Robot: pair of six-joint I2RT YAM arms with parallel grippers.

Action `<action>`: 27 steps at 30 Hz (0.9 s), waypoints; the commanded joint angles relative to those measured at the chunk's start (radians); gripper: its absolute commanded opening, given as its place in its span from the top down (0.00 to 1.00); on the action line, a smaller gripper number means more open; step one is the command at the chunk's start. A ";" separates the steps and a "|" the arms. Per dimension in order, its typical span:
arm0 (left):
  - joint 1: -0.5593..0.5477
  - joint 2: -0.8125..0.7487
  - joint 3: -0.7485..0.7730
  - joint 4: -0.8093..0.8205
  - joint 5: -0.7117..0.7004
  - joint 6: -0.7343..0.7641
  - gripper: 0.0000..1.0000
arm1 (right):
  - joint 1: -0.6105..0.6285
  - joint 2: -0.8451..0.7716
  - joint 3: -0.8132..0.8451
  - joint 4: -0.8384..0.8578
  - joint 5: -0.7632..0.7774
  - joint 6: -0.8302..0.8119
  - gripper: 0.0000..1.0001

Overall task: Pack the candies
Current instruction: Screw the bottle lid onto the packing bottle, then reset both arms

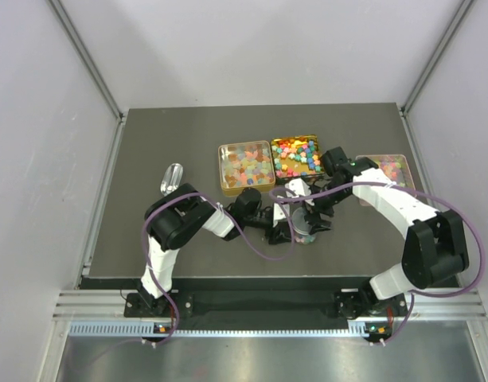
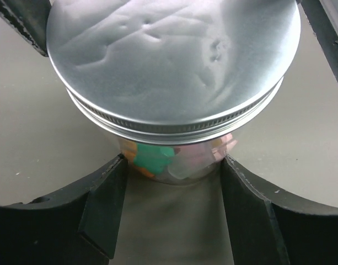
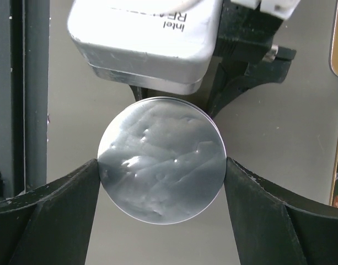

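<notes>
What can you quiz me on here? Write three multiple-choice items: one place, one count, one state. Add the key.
1. Where does the clear scoop lie?
A) left of the trays
B) inside a tray
C) right of the trays

2. How many trays hold candies?
A) one
B) three
C) five

3. What state is the jar in?
A) capped with the silver lid
B) open, lid lying apart
C) tipped on its side

Key: 1 A, it lies alone left of the pale tray; 2 B, two sit side by side, a third at far right; 3 A, the left wrist view shows the lid on it.
</notes>
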State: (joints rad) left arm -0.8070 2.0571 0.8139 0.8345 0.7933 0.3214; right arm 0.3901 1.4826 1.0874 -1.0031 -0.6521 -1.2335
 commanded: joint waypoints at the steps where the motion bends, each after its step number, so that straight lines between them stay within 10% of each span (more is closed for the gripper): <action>1: -0.003 0.097 -0.018 -0.313 -0.203 0.053 1.00 | 0.009 0.059 -0.092 -0.034 0.091 0.117 0.30; 6: -0.006 0.098 -0.022 -0.305 -0.206 0.065 0.47 | 0.007 0.053 -0.100 -0.026 0.074 0.080 0.18; 7: -0.009 0.092 -0.033 -0.293 -0.206 0.076 0.40 | 0.007 0.047 -0.100 -0.028 0.066 0.065 0.01; 10: -0.012 0.071 -0.045 -0.304 -0.209 0.087 0.29 | 0.006 0.028 -0.095 -0.040 0.058 0.039 0.00; 11: -0.014 0.060 -0.047 -0.316 -0.204 0.093 0.02 | 0.001 0.024 -0.092 -0.049 0.058 0.035 0.00; 27: 0.003 -0.481 0.034 -0.822 -0.261 0.130 0.01 | -0.115 -0.004 0.241 -0.084 -0.092 0.123 0.00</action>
State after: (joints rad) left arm -0.8097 1.7046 0.7975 0.1551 0.6079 0.4717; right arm 0.3275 1.4994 1.1736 -1.0817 -0.6296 -1.1732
